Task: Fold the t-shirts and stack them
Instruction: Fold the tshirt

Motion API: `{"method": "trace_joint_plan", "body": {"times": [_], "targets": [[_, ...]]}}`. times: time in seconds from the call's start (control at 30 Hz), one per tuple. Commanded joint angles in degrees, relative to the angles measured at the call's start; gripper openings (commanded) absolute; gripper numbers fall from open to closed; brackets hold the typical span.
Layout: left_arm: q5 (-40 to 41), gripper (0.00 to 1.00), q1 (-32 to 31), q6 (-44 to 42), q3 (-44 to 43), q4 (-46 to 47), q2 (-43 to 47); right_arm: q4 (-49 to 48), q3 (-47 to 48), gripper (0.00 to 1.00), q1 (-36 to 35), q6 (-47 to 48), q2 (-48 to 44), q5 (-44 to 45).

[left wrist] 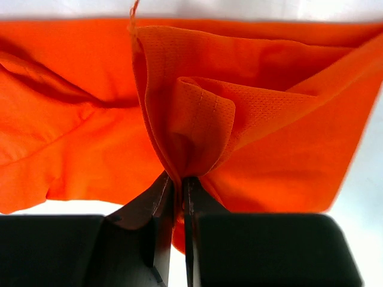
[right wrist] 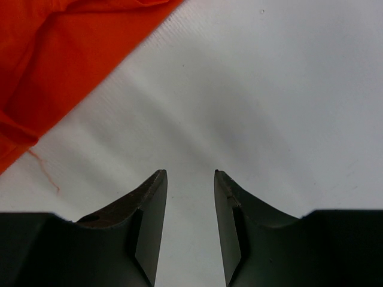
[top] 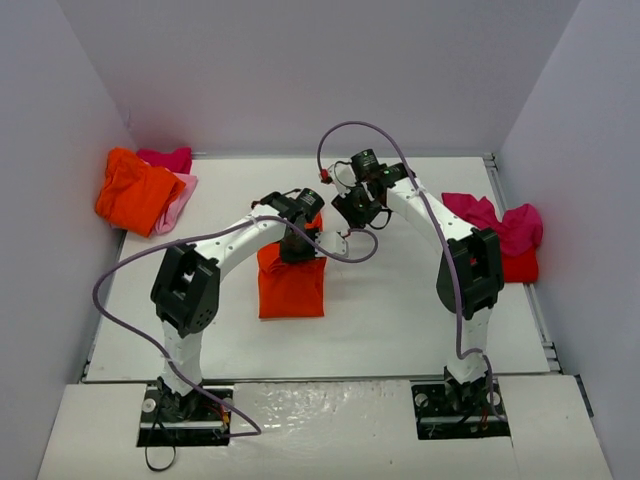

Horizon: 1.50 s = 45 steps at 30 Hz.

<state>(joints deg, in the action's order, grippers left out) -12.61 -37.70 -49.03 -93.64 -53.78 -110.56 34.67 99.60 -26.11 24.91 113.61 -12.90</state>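
A bright orange t-shirt point(top: 290, 285) lies folded narrow on the table's middle, under the left arm. My left gripper point(top: 297, 245) is shut on a bunched fold of this shirt point(left wrist: 197, 119) partway along its length; its fingertips point(left wrist: 163, 190) pinch the cloth between them. My right gripper point(top: 352, 212) hangs open and empty above bare table, just right of the shirt's far end. The shirt's edge shows at the upper left of the right wrist view point(right wrist: 66, 60). Its fingers point(right wrist: 152, 197) stand apart with nothing between.
A pile of an orange shirt point(top: 135, 190), a magenta shirt point(top: 168, 158) and a pale pink shirt point(top: 180, 200) lies at the back left. A magenta shirt point(top: 500, 222) lies over a red one point(top: 518, 266) at the right edge. White walls enclose the table.
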Motion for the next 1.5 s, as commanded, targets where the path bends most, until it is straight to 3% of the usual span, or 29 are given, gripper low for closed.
{"method": "trace_joint_plan", "body": {"times": [0.0, 0.1, 0.23, 0.33, 0.43, 0.57, 0.63, 0.7, 0.83, 1.0, 1.03, 1.07, 1.13, 1.47], "targets": [[2.8, 0.04, 1.8, 2.0, -4.6, 8.3, -1.6, -4.1, -0.2, 0.35, 0.6, -1.1, -0.6, 0.3], [6.6, 0.29, 2.3, 5.1, -5.0, 14.0, -3.8, -7.3, -1.8, 0.35, 0.1, -1.9, -0.7, 2.7], [15.7, 0.33, 2.8, 11.4, -5.7, 26.0, -5.8, -11.1, -3.6, 0.36, -1.2, -3.1, -1.5, 10.7], [19.5, 0.49, 3.5, 13.4, -8.4, 28.1, -5.4, -12.9, -4.2, 0.37, -1.7, -3.7, -3.5, 14.4], [21.3, 0.49, 4.1, 14.9, -9.7, 28.5, -2.6, -11.7, -5.1, 0.33, -2.3, -1.8, -6.2, 12.0], [19.8, 0.35, 6.7, 17.0, -10.6, 25.6, 2.1, -8.4, -7.1, 0.00, -3.4, 0.6, -11.0, 5.0], [17.6, 0.23, 9.4, 17.4, -8.0, 25.6, 5.5, -7.0, -8.5, 0.00, -4.0, 1.3, -12.2, 2.9], [17.0, 0.18, 10.7, 16.0, -4.4, 24.5, 9.4, -6.7, -9.0, 0.00, -4.7, 1.4, -12.8, 3.8], [15.9, 0.23, 11.1, 12.9, 5.4, 25.3, 16.7, -7.0, -5.8, 0.10, -3.7, 0.6, -12.9, 13.7], [4.9, 0.25, 10.0, 9.1, 10.7, 16.0, 20.3, -8.4, -2.2, 0.15, 0.6, -4.6, -13.7, 20.2], [4.0, 0.27, 8.9, 8.6, 12.0, 14.8, 21.0, -9.9, -2.6, 0.28, 1.2, -5.7, -14.4, 23.0], [3.7, 0.29, 7.8, 7.8, 13.4, 13.6, 21.4, -10.5, -2.9, 0.33, 2.0, -6.3, -14.7, 24.9], [3.6, 0.36, 5.6, 6.2, 16.2, 11.4, 22.1, -11.1, -3.2, 0.37, 3.6, -6.9, -15.3, 27.9], [3.2, 0.42, -7.6, 5.6, 24.0, 10.5, 20.9, -11.4, -11.5, 0.48, 6.4, -7.5, -17.6, 33.7]]}}
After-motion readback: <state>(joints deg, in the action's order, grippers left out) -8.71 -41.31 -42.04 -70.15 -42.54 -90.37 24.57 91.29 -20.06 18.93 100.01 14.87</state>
